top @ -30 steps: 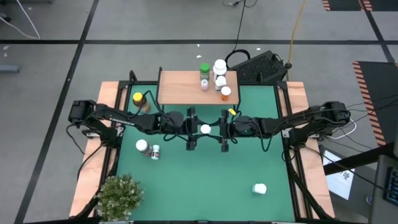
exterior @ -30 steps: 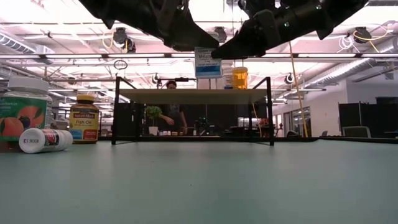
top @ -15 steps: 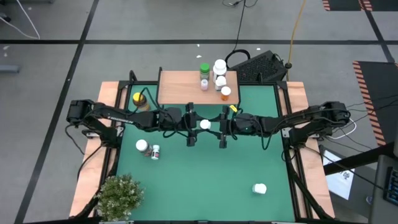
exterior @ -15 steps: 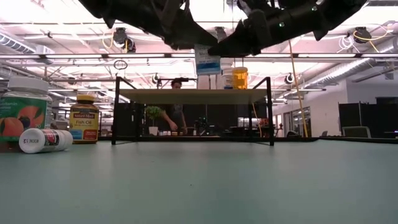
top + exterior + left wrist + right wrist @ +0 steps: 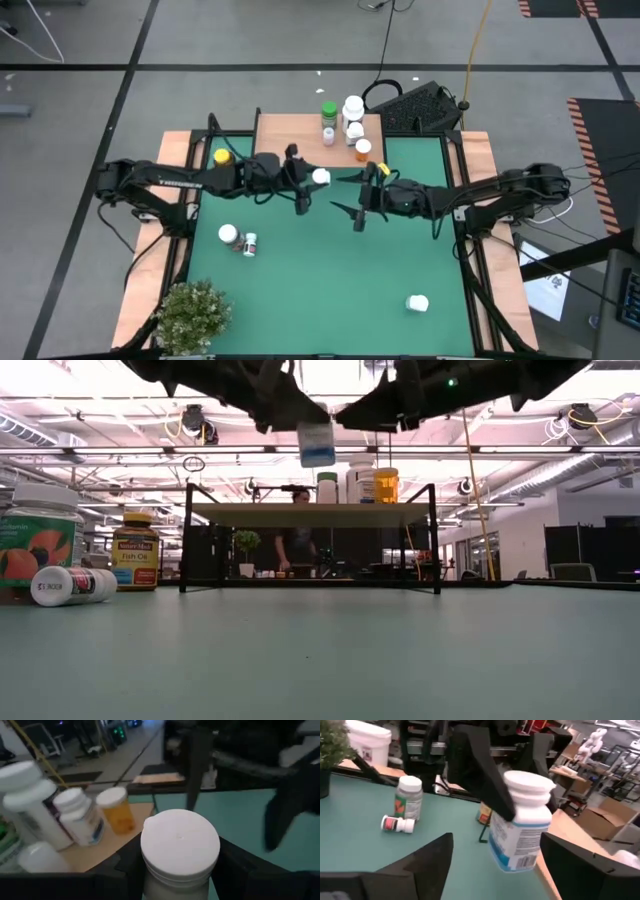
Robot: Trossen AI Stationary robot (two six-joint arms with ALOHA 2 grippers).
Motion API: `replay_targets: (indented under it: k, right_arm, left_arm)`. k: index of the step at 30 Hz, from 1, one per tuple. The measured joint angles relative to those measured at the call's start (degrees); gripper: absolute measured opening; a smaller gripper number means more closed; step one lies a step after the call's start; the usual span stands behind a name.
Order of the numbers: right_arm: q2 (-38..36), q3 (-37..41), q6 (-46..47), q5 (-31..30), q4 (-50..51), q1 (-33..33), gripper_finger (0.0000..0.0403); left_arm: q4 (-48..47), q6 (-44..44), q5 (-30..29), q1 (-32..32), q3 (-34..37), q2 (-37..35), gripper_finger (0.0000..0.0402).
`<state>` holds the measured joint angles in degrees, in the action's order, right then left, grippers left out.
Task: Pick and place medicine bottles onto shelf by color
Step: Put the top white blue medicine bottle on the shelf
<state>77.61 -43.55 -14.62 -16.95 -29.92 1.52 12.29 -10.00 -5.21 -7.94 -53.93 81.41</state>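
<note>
Bottle, white-capped (image 5: 320, 177) | clamped in left gripper (image 5: 309, 180), above shelf (image 5: 290, 150) front edge | right gripper (image 5: 352, 190) fingers apart, clear | lower upright beside white bottles (image 5: 352, 108) at right edge, then release

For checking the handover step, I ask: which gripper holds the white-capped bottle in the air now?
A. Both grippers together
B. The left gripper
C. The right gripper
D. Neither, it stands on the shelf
B: the left gripper is closed on the white-capped bottle near the shelf, while the right gripper stands open and apart from it.
</note>
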Motion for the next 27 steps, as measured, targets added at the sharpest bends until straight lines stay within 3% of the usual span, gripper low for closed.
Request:
replay_targets:
  k: [6, 15, 27]
  right_arm:
    - [-5.66, 0.02, 0.18, -5.78, 1.50, 0.09, 0.0298]
    - [-12.60, 0.04, 0.25, -5.80, 3.59, 0.09, 0.0289]
    - [-17.66, 0.04, 0.40, -5.93, 9.52, 0.09, 0.0288]
  left_arm:
    - [-0.86, 1.50, 0.28, -1.89, -0.04, -1.42, 0.0173]
    - [0.41, 3.25, 0.49, -4.20, 0.04, -0.68, 0.0173]
    - [10.74, 2.42, 0.59, -7.10, 0.02, 2.82, 0.0173]
